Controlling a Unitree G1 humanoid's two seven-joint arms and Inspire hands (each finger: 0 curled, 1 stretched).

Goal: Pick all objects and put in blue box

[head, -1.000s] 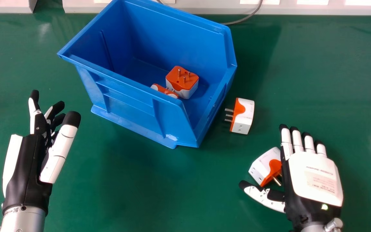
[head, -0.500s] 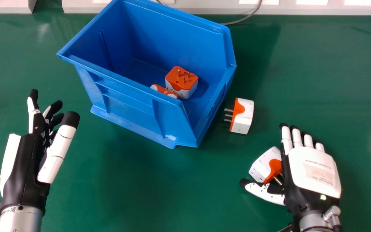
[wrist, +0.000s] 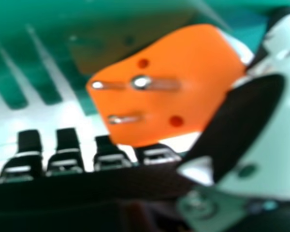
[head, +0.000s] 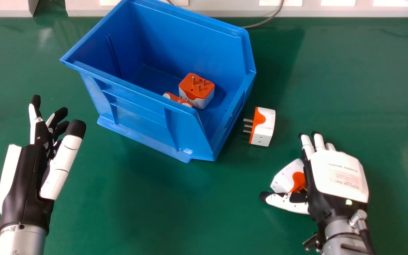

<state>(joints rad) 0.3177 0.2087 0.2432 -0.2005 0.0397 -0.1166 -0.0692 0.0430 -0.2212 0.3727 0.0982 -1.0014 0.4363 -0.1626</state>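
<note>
right robot hand [head: 338,175] covers part of one plug [head: 285,179], near wall of the blue box [head: 138,109] hides some of another plug [head: 177,99], gray cable [head: 269,18] gets cut off up top

The left hand [head: 25,180] has relaxed fingers [head: 33,118], while the right hand [head: 338,177], back upward, spreads its thumb [head: 285,202] leftward.

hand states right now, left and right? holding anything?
Left hand: open, empty.
Right hand: open, fingers nearly straight; orange-and-white plug adapter between thumb and fingers, not closed round it.
</note>
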